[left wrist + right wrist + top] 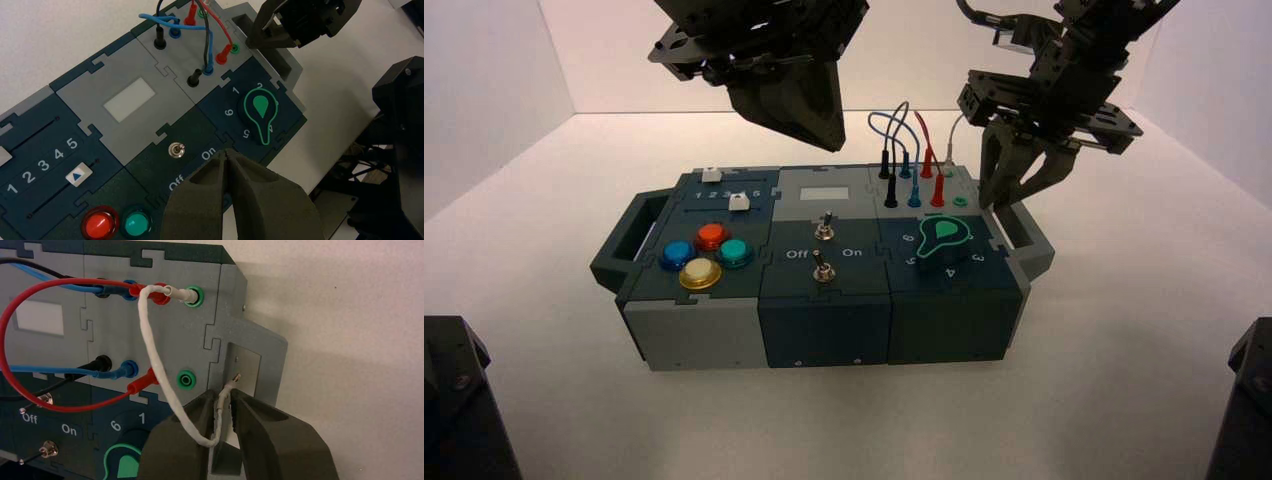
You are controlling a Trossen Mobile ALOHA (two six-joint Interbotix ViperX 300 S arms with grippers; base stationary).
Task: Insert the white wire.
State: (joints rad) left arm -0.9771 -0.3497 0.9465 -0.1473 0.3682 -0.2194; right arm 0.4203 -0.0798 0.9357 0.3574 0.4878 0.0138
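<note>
right gripper is down at the right end of the dark blue and grey control box, just beside its grey side handle. in the right wrist view its dark fingers sit around the free plug end of the thin white jumper wire, and the gap between them is narrow, but i cannot tell whether they actually pinch it. the wire's other white plug is seated in the far green socket. the near green socket is open, and the free plug tip sits just beside it, over the handle recess. red jumper wire, blue jumper wire and black jumper wire are plugged in next to it.

left gripper hangs above the middle of the box, fingers pressed together with nothing between them, over the small metal toggle switch lettered "Off" and "On".
</note>
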